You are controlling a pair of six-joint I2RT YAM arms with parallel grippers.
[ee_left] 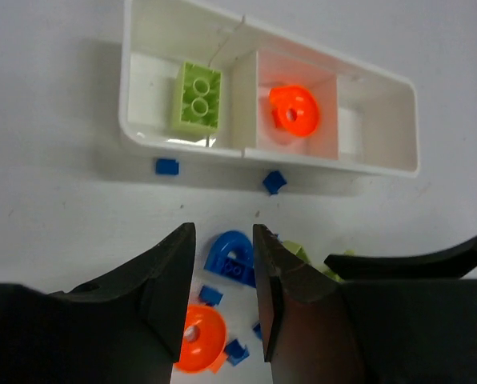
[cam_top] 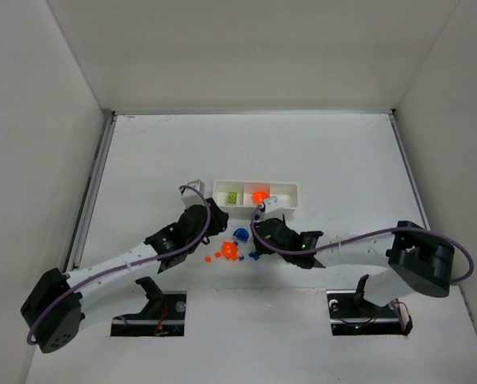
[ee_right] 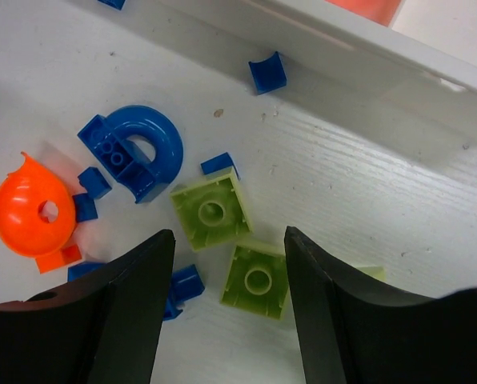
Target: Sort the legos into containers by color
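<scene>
Three-compartment tray (ee_left: 382, 120), one green brick (ee_left: 197, 97), one orange dome (ee_left: 294, 110) inside

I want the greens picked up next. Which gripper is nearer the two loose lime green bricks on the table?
Right. The right gripper hangs directly over the lime green bricks, its open jaws either side. The left gripper sits off to their left, facing the blue arch.

Legos (ee_left: 230, 258) mostly just before the tray (ee_left: 378, 120), two inside
</scene>
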